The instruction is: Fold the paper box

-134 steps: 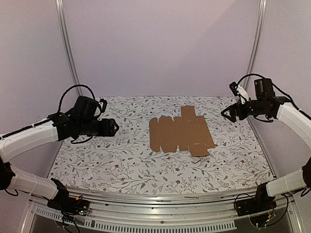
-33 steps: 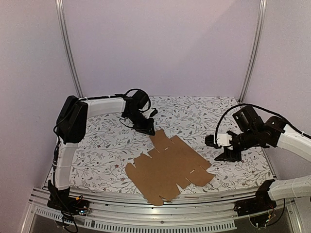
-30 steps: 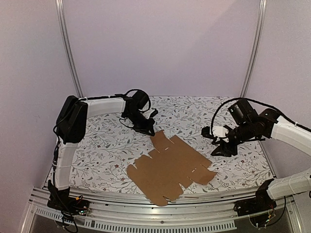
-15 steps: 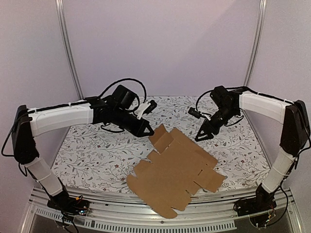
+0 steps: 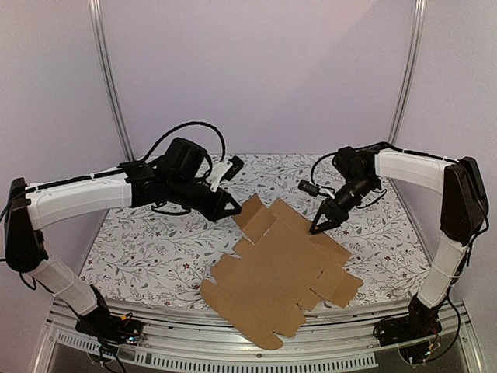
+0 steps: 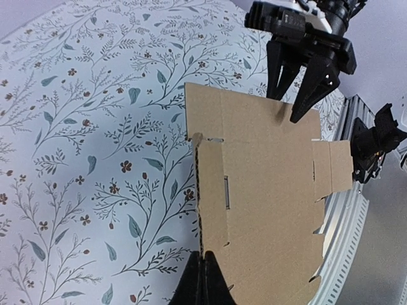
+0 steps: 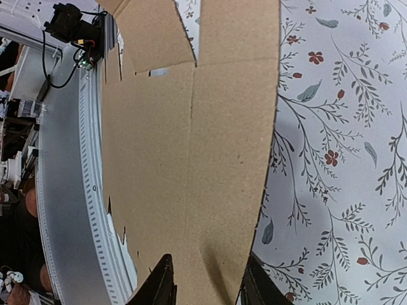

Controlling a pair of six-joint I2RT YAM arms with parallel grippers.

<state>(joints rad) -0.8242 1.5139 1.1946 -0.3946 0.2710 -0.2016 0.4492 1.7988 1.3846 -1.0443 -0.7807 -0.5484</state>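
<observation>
Paper box (image 5: 279, 272) mid-frame: left gripper (image 5: 235, 208) clamped on its upper-left flap, right gripper (image 5: 314, 229) jaws parted astride the edge.

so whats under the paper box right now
The paper box is held at a tilt above the floral table cover, which shows all round it. Its near corner overhangs the metal front rail. The cover directly beneath the sheet is hidden, so anything there cannot be seen.

Left arm (image 5: 78, 198): white shell links, black joints, black cable looping over wrist. Right arm (image 5: 411, 165): same white-black build, black cable loop. Left hand (image 5: 234, 208), right hand (image 5: 317, 227): matte black, slim tapered fingers (image 6: 310, 89). White bracket (image 5: 226, 172) near left wrist.
</observation>
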